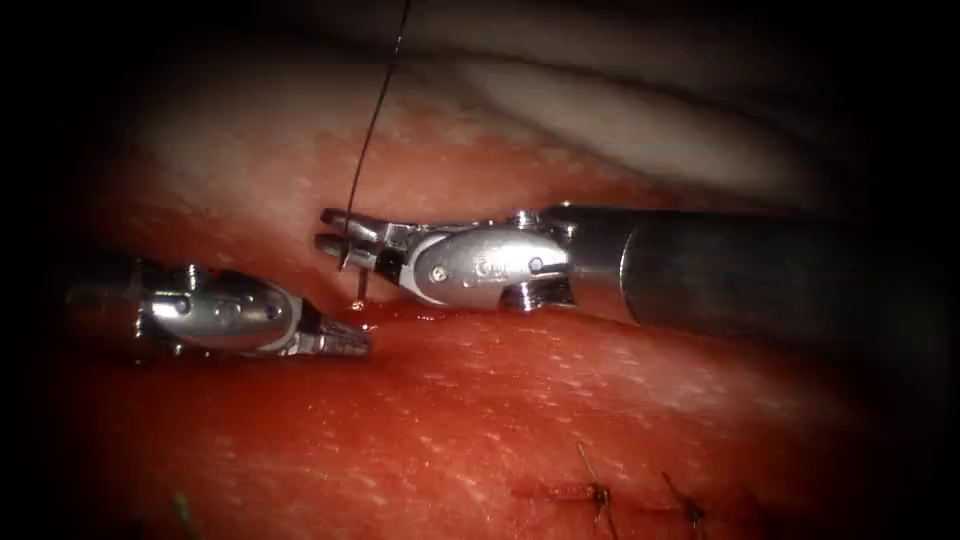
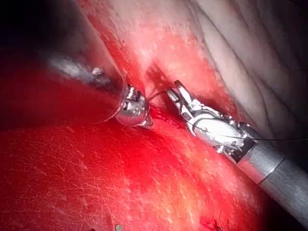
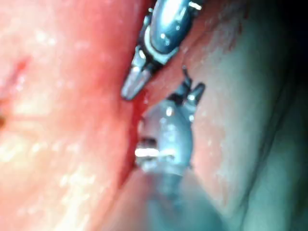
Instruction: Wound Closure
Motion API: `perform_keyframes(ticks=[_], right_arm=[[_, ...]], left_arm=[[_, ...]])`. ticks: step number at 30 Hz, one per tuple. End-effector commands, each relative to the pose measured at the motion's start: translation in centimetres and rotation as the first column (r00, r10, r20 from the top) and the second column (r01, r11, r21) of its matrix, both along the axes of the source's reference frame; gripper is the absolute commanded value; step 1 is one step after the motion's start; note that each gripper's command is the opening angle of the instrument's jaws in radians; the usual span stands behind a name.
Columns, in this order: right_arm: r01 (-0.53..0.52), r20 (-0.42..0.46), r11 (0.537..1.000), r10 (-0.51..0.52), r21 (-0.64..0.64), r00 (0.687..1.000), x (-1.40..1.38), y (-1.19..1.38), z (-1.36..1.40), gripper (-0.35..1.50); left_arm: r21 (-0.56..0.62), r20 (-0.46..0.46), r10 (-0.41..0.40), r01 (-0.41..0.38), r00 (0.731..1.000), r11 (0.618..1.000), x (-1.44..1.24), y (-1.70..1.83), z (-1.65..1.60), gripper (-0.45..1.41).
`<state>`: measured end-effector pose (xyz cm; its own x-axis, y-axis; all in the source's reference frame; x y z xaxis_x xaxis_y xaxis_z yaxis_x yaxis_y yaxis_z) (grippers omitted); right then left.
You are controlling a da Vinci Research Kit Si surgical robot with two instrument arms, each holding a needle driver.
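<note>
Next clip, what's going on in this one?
Bench suturing on pork tissue. The right tool reaches across the cut and its jaws look slightly parted at the needle, which points down with its tip at the tissue where red fluid has pooled. The thread runs up from those jaws and out of the picture. The left tool sits just below and to the left, jaws shut and holding nothing. Two finished stitches lie further along the tissue.

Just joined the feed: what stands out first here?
The right tool lies across the middle, its fingers slightly parted around a short dark needle that stands over the cut. The thread runs straight up from there. The left tool, fingers together and holding nothing, rests just left of it on the tissue.
</note>
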<state>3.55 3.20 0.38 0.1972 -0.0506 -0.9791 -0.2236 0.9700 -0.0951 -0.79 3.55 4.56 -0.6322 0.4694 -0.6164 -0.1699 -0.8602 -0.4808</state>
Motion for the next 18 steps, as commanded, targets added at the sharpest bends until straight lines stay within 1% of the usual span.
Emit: perform_keyframes(ticks=[1, 9, 13, 15, 18], right_arm=[[0.001, -0.006, 1.000, -0.001, 0.004, 1.000, 0.09, 0.04, 0.03, -0.35], [0.020, -0.011, 0.997, -0.019, 0.078, 1.000, 0.10, 0.01, 0.05, -0.35], [0.037, -0.019, 0.984, -0.034, 0.173, 0.999, 0.14, -0.07, 0.07, -0.35], [0.037, -0.026, 0.979, -0.033, 0.201, 0.999, 0.15, -0.08, 0.07, -0.35], [0.045, -0.015, 0.964, -0.042, 0.261, 0.999, 0.14, -0.09, 0.07, -0.35]], left_arm=[[0.002, 0.000, 0.000, 0.000, 1.000, 1.000, -0.05, -0.07, 0.05, -0.29], [0.002, 0.001, 0.001, -0.001, 1.000, 1.000, -0.03, -0.06, 0.06, -0.28], [0.001, 0.001, 0.002, -0.002, 1.000, 1.000, -0.03, -0.06, 0.06, -0.28], [0.001, 0.001, 0.002, -0.002, 1.000, 1.000, -0.03, -0.06, 0.06, -0.28], [0.000, 0.000, 0.000, 0.000, 1.000, 1.000, -0.02, -0.06, 0.06, -0.28]])
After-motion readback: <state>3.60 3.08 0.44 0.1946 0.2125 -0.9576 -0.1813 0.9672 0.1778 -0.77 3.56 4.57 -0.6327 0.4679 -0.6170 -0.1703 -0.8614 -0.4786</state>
